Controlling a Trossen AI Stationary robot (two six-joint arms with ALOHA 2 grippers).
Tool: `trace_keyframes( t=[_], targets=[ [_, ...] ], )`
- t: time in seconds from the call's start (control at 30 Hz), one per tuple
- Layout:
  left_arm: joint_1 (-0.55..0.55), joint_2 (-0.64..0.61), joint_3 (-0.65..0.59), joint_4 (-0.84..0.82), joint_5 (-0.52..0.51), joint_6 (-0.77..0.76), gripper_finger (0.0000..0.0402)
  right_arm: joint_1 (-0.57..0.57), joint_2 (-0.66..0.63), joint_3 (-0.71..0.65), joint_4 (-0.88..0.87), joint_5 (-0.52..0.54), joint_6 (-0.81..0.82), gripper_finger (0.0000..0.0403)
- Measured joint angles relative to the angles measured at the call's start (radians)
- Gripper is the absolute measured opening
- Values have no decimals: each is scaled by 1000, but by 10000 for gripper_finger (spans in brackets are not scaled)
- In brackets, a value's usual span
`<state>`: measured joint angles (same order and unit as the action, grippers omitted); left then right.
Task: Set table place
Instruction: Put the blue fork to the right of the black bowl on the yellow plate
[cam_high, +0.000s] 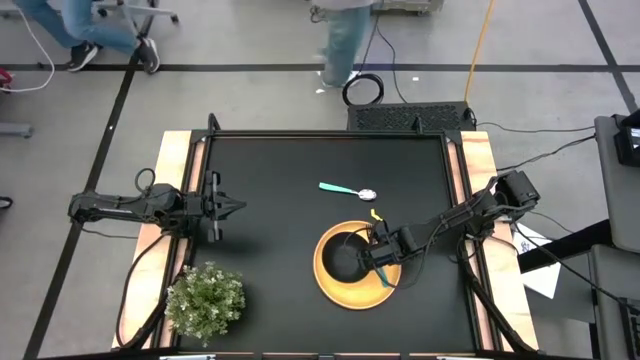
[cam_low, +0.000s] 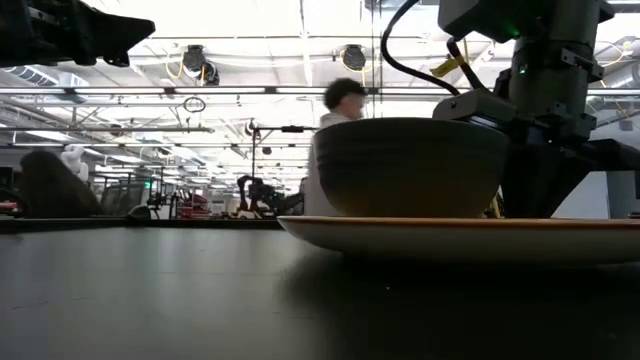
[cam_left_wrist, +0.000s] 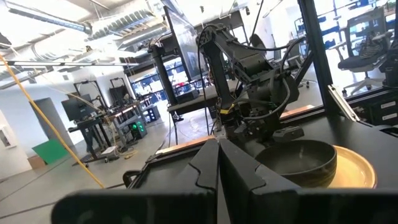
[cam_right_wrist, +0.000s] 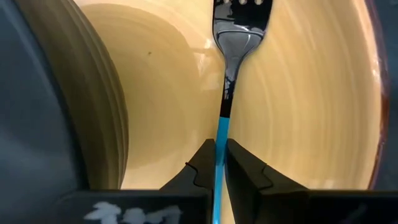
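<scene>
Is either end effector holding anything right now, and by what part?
The right end effector grips the fork by its teal handle, over the plate. The left holds nothing.

Seen level across the dark desk (cam_low: 150, 300), a black bowl (cam_low: 410, 165) sits on a yellow plate (cam_low: 470, 238) whose rim runs off the picture's right edge. Just behind and beside the bowl, a dark arm comes down from above, the right gripper (cam_low: 545, 150) (its fingers are hidden by the bowl and plate, so a grip cannot be made out here). Part of the other arm (cam_low: 70, 30) shows in the upper left corner. Beyond the desk, a person (cam_low: 335, 130) stands blurred in a bright room with ceiling pipes and lamps.
</scene>
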<state>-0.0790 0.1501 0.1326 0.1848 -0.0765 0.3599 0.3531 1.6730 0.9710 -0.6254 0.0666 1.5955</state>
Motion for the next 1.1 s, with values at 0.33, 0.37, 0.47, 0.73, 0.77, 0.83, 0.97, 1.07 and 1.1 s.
trace_keyframes(
  t=[0.33, 0.37, 0.47, 0.73, 0.77, 0.83, 0.97, 1.07, 1.1],
  targets=[
    [0, 0, 0, 0, 0, -2, 19, 0, 2, -2, 24, -8, -17, 23],
    [0, 0, 0, 0, 0, -2, 19, 0, 2, -2, 24, -8, -17, 26],
    [0, 0, 0, 0, 0, -2, 19, 0, 3, -2, 25, -9, -16, 34],
    [0, 0, 0, 0, 0, -1, 19, 0, 3, -2, 32, -10, -14, 53],
    [0, 0, 0, 0, 0, -1, 19, 0, 3, -3, 35, -10, -14, 55],
    [0, 0, 0, 0, 0, -1, 19, 0, 3, -3, 39, -11, -14, 58],
    [0, 0, 0, 0, 0, -1, 19, 0, 3, -3, 42, -11, -13, 63],
    [0, 0, 0, 0, 0, -1, 19, 0, -2, -3, 44, -11, -14, 65],
    [0, 0, 0, 0, 0, -1, 19, 0, -6, -4, 45, -11, -14, 65]
  ],
)
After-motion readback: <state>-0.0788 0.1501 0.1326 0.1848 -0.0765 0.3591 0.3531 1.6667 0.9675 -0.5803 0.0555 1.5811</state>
